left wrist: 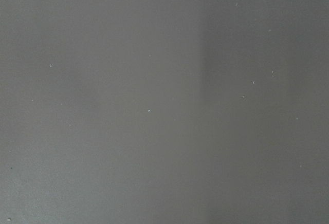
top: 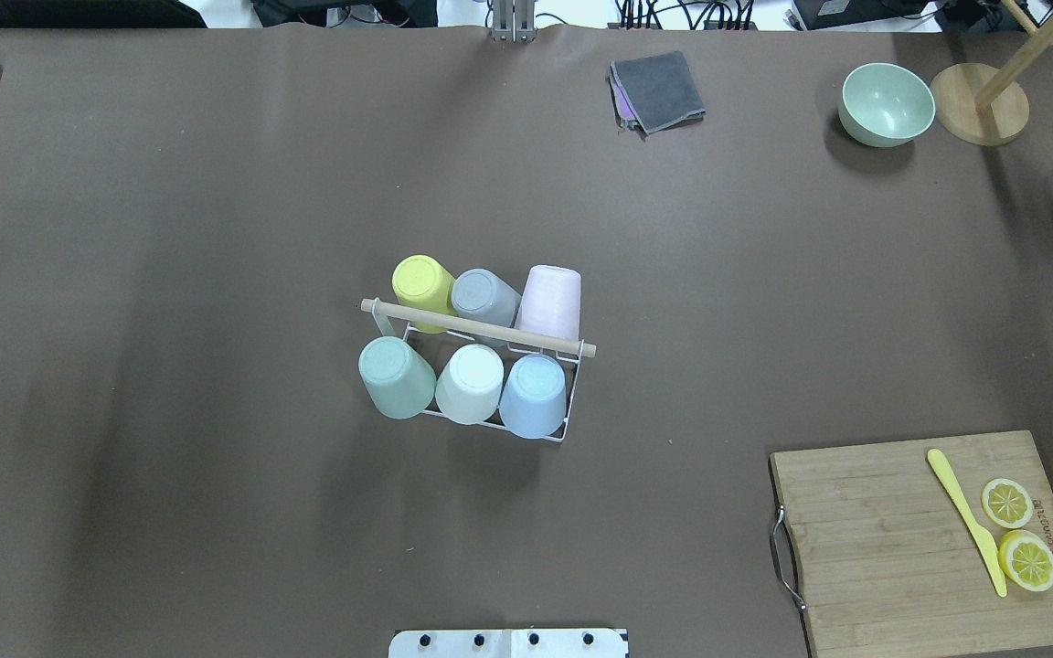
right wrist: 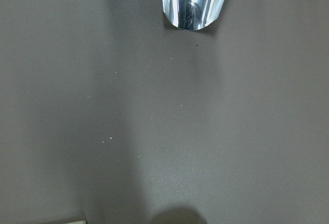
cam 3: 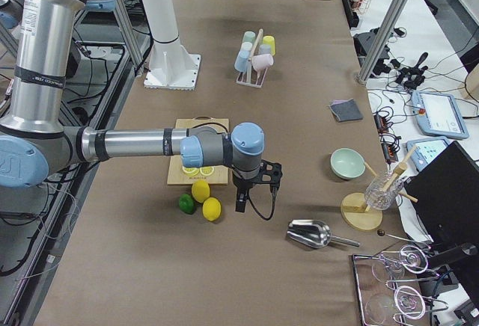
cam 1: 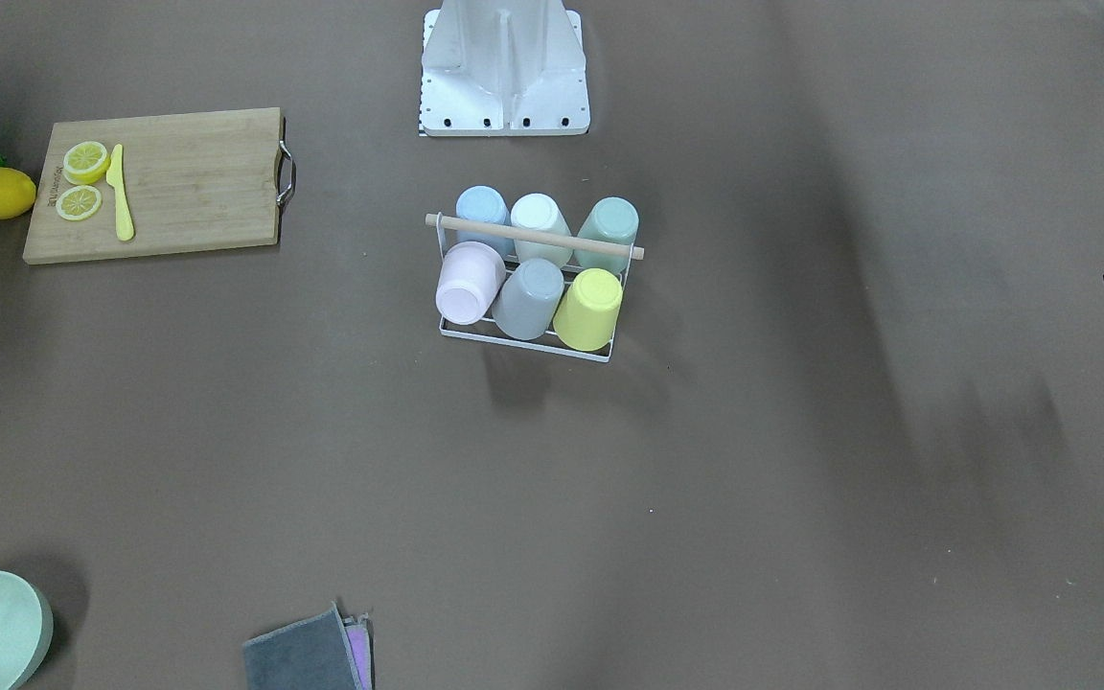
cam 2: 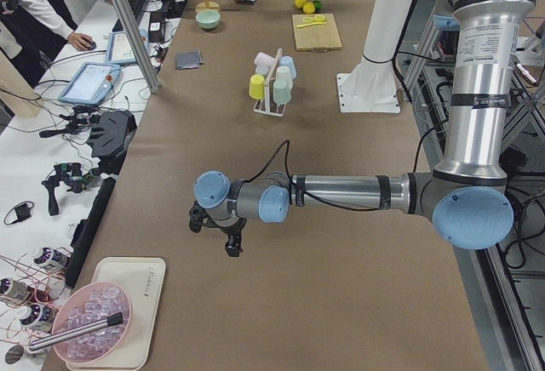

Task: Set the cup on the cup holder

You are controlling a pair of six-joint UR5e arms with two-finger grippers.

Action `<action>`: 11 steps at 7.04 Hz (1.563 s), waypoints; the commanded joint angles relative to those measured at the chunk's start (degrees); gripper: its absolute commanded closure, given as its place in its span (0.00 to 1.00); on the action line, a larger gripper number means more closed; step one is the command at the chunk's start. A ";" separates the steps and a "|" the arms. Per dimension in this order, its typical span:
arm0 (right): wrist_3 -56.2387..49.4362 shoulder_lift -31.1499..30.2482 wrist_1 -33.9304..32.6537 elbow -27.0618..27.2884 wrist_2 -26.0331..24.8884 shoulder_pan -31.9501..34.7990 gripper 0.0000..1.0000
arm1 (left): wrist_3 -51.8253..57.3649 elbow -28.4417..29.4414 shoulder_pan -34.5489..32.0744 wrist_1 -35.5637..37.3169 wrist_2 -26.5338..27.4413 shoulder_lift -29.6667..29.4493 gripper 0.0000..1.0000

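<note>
Left claw (cam 2: 228, 245) hangs well above the desk (top: 170, 228), closest to the left-end cam and well apart from the cup holder (top: 479, 327), off toward the robot's left. Nothing shows btw its fingers, and it's wide open, though there's only the side view plus a sliver at the front cam's edge. Right claw (cam 3: 241, 200) is just as far from the cup holder on the opposite side, past the cutting board (top: 929, 539) and near the lemons (cam 3: 212, 208). It shows from the right-end cam, plus a sliver at the left-end cam's edge, and it's wide open too. Its wrist cam gets bare desk and the tip of a metal scoop (right wrist: 194, 3). Cup holder stands mid-desk, in front of the robot base, w/ six cups upside down on it. The yellow cup (top: 421, 288), grey cup (top: 483, 294) and pink cup (top: 552, 300) are on its far side from the robot. The green cup (top: 394, 375), white cup (top: 470, 382) and blue cup (top: 534, 393) are on its near side. Every cup I can see is on the holder. Judgement: task looks done, w/ all spots seemingly filled and both arms clear of the holder. Prongs are hidden under the cups, so they're prob. all seated, but I can't confirm it.
</note>
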 commanded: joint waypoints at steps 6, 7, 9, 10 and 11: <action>-0.47 0.55 0.38 0.25 1.89 1.18 0.01 | -0.50 0.94 -1.01 -4.07 0.07 3.99 0.02; -0.56 0.46 0.38 0.25 1.89 1.35 0.01 | -1.89 1.12 -1.01 -3.98 0.07 4.00 0.02; -0.56 0.46 0.38 0.25 1.89 1.44 0.01 | -7.33 1.38 -0.83 -3.55 4.34 3.65 0.02; -0.56 0.46 0.30 0.16 1.89 1.44 0.01 | -7.44 2.17 -0.83 -3.46 5.25 3.47 0.02; -0.56 0.46 0.29 0.25 1.89 1.44 0.01 | -7.44 2.61 -0.92 -3.37 5.86 3.47 0.02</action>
